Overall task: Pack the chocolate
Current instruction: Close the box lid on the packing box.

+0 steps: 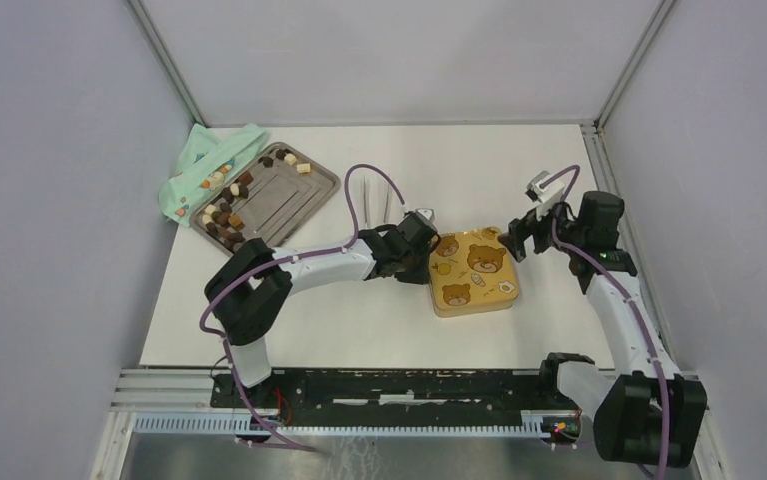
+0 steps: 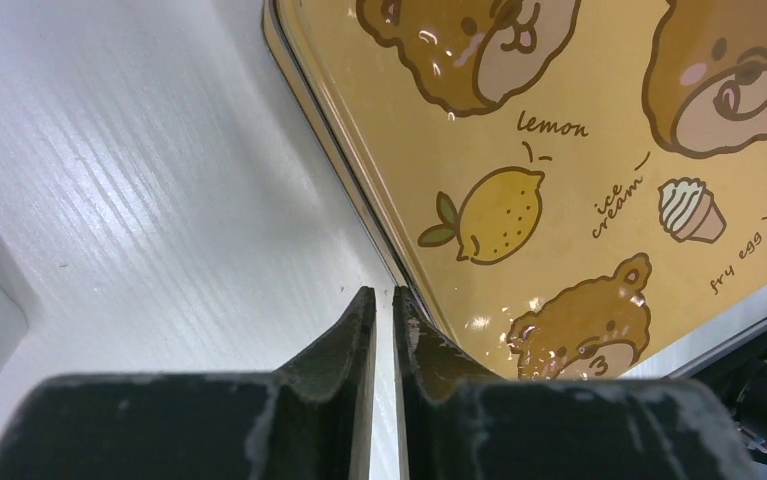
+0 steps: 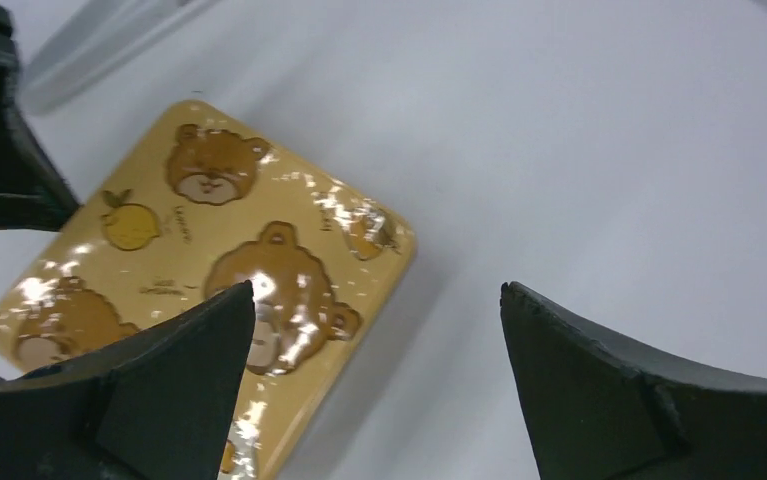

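White worktop (image 1: 459,170) between pale walls carries a gold tin (image 1: 474,272) with its lid on, so the inside is hidden. On the lid, among bear faces, one can read "lemon", "ice cream" and "fry egg". At the tin's left edge the left claw (image 2: 383,300) is almost closed, with only a thin slit between its fingers and nothing in it. Above the tin's right side the right claw (image 3: 377,290) stands wide open and empty. The chocolate (image 1: 224,215) lies well to the left of the tin, on a metal tray (image 1: 284,195) beside a mint-green bag (image 1: 199,160). The pieces are too small to count.
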Available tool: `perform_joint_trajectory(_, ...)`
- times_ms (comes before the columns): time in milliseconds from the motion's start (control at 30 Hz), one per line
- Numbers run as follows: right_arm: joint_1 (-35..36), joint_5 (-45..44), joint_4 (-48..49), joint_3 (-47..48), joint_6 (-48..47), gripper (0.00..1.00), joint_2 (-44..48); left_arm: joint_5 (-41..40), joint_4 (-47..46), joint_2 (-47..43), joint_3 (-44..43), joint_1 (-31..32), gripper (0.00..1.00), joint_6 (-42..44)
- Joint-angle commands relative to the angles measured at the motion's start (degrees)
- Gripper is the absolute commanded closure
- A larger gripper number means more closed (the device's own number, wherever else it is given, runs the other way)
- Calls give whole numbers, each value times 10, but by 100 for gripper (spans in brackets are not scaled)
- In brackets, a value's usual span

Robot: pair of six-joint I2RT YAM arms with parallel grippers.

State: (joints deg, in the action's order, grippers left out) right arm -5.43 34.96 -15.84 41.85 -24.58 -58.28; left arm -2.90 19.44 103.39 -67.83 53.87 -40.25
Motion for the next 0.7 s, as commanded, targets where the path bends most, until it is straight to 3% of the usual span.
perform_joint_trajectory(0, -3, 128, 49, -45, 116, 2, -58, 4, -25, -22, 0, 3, 82, 22)
perform_joint_trajectory(100, -3, 73, 21, -45, 108, 2, -87, 8, -27, -18, -3, 4, 82, 25)
perform_joint_trajectory(300, -5, 42, -52, -29, 67, 8, -180, 17, -31, -8, -10, 3, 82, 26)
perform_joint_trajectory(433, -26, 71, -68, -34, 59, 33, -207, 7, -35, -21, -5, 4, 80, 27)
perform_joint_trajectory(500, -42, 84, -77, -32, 54, 48, -218, -5, -39, -43, 6, 3, 72, 27)
perform_joint_trajectory(667, -59, 95, -90, -28, 42, 59, -245, -17, -57, -131, 53, 4, 58, 25)
